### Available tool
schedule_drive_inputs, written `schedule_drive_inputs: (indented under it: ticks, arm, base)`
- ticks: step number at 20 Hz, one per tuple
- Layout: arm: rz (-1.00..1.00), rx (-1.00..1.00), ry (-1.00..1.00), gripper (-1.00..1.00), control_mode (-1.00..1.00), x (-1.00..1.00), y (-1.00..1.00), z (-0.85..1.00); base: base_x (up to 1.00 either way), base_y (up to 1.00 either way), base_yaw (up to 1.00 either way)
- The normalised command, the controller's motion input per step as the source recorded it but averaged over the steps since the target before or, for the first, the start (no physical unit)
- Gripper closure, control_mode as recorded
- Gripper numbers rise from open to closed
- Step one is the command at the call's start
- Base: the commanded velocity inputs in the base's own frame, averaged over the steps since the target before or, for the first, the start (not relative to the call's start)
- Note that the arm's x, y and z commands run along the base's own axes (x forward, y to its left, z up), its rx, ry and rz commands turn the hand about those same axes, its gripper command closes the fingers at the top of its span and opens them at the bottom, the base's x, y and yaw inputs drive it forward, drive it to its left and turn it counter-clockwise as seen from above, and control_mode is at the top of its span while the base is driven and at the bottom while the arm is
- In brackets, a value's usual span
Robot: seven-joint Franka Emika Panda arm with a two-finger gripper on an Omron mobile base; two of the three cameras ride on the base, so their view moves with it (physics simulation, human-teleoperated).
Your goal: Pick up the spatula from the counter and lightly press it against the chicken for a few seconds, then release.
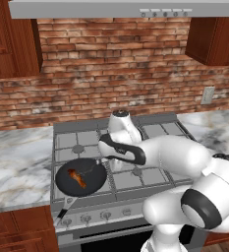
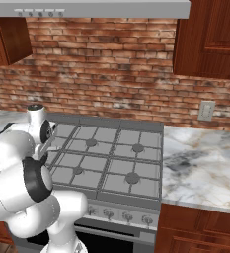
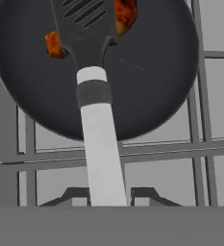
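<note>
Spatula [image 3: 95, 91]: its slotted head lies over the chicken [image 3: 125, 14] in the middle of the pan [image 3: 156, 81]. The handle runs back across the pan's rim to the gripper [image 3: 108, 197].
Chicken: inside the pan, under the head. Orange-brown, rough-edged bits show past both sides of the head. Whether head and meat press together cannot be told.
Gripper: closed on the handle's end just outside the pan's rim, with a dark fingertip [image 3: 75, 194] on each side.
Spatula make: flat matte dark head with long parallel slots, narrowing to a neck. The handle is a smooth white rod with a grey band next to the neck.
Pan make: round, shallow, dark and smooth.
Under the pan: grey stove grate [image 3: 156, 149] of straight crossing bars.
Beside the pan: veined marble counter [image 1: 17, 162].
Behind the pan: rough red brick wall [image 1: 111, 64].
</note>
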Motion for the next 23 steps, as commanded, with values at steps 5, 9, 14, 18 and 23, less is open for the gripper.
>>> schedule_drive_inputs:
  ticks: [5,9,14,18,23]
  arm:
    - [0.0,0.0,0.0,1.0,-1.0,-0.08,-0.21,0.56]
    - [0.0,0.0,0.0,1.0,-1.0,-0.12,-0.21,0.49]
    - [0.0,0.0,-0.04,1.0,-1.0,-0.16,-0.1,0.44]
    - [-0.02,0.0,-0.04,1.0,-1.0,-0.09,-0.05,0.47]
    - [-0.11,0.09,0.0,1.0,-1.0,-0.1,-0.15,0.28]
  base:
    - [0.0,0.0,0.0]
    - [0.0,0.0,0.0]
    - [0.0,0.0,0.0]
    - [0.0,0.0,0.0]
    - [0.0,0.0,0.0]
